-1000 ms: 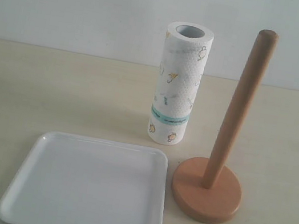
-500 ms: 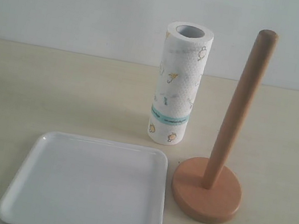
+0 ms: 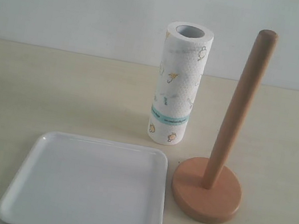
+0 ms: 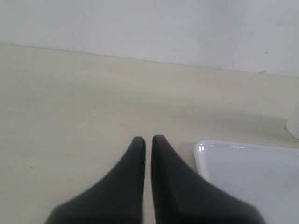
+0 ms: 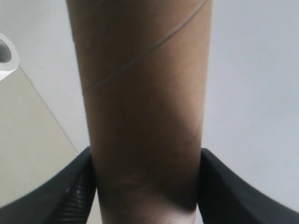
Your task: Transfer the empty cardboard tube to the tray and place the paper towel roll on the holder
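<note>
The brown empty cardboard tube point(image 5: 140, 84) fills the right wrist view, and my right gripper point(image 5: 145, 161) is shut on it, one black finger pressed to each side. Neither the tube nor either gripper shows in the exterior view. The paper towel roll point(image 3: 179, 85) stands upright on the table behind the tray; its top edge shows as the roll point(image 5: 5, 56) in the right wrist view. The wooden holder point(image 3: 236, 115) stands bare on its disc base point(image 3: 206, 190), right of the white tray point(image 3: 89, 188), which holds nothing. My left gripper point(image 4: 148, 140) is shut with nothing in it, well above the table beside a tray corner point(image 4: 205, 151).
The light wooden table point(image 3: 38, 86) runs back to a plain white wall point(image 3: 76, 0). The holder's base sits close to the tray's right edge, and the roll stands just behind the gap between them.
</note>
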You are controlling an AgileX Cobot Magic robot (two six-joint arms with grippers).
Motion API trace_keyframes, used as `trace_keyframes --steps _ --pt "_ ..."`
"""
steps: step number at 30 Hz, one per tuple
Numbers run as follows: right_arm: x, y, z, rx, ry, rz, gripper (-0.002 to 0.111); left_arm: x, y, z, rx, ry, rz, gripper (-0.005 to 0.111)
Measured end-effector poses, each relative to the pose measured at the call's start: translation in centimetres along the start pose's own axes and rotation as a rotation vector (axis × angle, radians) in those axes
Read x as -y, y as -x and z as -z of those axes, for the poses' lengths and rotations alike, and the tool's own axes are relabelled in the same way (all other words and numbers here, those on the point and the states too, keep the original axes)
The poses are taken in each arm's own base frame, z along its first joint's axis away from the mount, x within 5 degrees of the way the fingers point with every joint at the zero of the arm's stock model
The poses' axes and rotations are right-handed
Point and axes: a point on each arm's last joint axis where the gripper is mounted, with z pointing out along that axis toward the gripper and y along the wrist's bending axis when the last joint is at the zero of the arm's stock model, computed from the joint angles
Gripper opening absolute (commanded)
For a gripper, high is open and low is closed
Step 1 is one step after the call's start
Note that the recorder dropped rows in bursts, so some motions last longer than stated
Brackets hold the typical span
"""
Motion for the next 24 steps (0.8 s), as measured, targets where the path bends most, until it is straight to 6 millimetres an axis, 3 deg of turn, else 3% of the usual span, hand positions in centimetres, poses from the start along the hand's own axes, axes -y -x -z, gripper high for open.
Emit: trace_keyframes --steps 5,9,12,17,24 --pt "-0.8 -0.2 0.0 -0.025 0.088 -0.035 0.0 0.0 0.0 0.0 0.0 0.0 0.0 0.004" --pt "-1.6 0.4 0.1 0.033 0.178 -0.172 0.0 0.0 0.0 0.0 0.0 0.0 0.0 0.004" --pt "-1.8 0.9 0.2 0.054 0.22 -0.384 0.0 0.0 0.0 0.0 0.0 0.0 0.0 0.004" --pt "-1.8 1.4 0.3 0.051 0.256 -0.948 0.0 0.0 0.0 0.0 0.0 0.0 0.0 0.004" --pt "-1.7 2.0 0.2 0.108 0.292 -1.193 0.0 0.0 0.0 0.0 0.0 0.0 0.0 0.004"
